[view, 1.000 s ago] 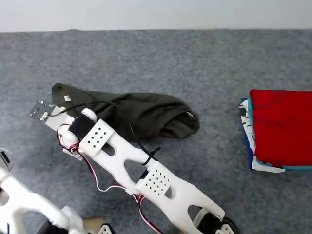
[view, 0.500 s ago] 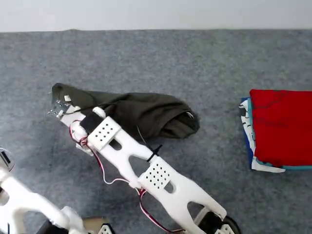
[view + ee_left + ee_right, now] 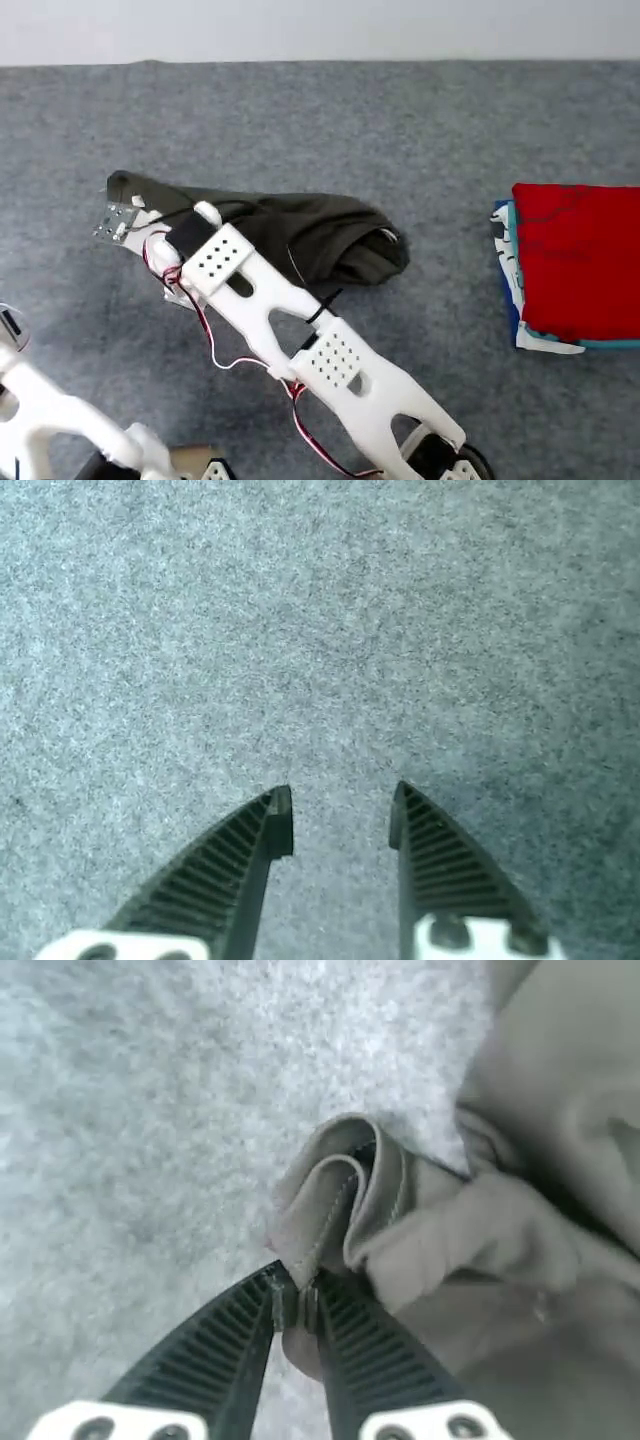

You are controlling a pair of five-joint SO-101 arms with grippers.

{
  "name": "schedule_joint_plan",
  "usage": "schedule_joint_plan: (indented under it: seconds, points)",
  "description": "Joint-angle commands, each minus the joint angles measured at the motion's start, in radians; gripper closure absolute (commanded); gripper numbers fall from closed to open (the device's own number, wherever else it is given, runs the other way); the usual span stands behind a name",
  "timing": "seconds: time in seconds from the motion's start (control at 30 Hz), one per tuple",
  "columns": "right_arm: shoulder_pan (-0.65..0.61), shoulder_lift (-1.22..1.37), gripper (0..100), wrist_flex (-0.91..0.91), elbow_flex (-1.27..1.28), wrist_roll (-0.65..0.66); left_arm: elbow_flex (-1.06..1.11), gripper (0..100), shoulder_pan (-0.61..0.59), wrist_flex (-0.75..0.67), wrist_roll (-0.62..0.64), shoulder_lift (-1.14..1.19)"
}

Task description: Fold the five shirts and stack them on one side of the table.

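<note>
- High view: folded stack [image 3: 575, 265] sat at one side; olive shirt [image 3: 290, 235] lay crumpled, unfolded.
- Right gripper [image 3: 296, 1305] pinched its edge; left gripper [image 3: 340, 825] hung with fingers spread.

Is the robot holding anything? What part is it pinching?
Yes. The right gripper pinches the dark shirt by a bunched-up fold at its edge. The left gripper is open and holds nothing.

Crumpled shirt [image 3: 300, 235] lies left of centre on table [image 3: 400, 120]. Stack of folded shirts [image 3: 575, 265] at table's right edge, well apart from it. Right gripper [image 3: 295, 1298] at crumpled shirt's left end, pinching a fold of its edge. Left gripper [image 3: 340, 820] above bare table.
</note>
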Motion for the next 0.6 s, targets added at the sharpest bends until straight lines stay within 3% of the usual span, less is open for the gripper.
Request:
schedule_joint_plan:
  seconds: [0.0, 0.37, 0.47, 0.57]
  points:
    - [0.022, -0.269, 98.8, 0.045, 0.235, 0.008, -0.013, 83, -0.002, -0.021, -0.008, -0.041]
    - [0.03, -0.825, 98.7, 0.041, 1.157, 0.135, -0.025, 83, 0.0, -0.021, -0.008, -0.043]
    - [0.03, -0.865, 96.1, 0.041, 1.246, 0.133, -0.025, 83, 0.0, -0.021, -0.008, -0.043]
    - [0.031, -0.874, 85.8, 0.041, 1.249, 0.069, -0.028, 83, 0.0, -0.021, -0.008, -0.043]
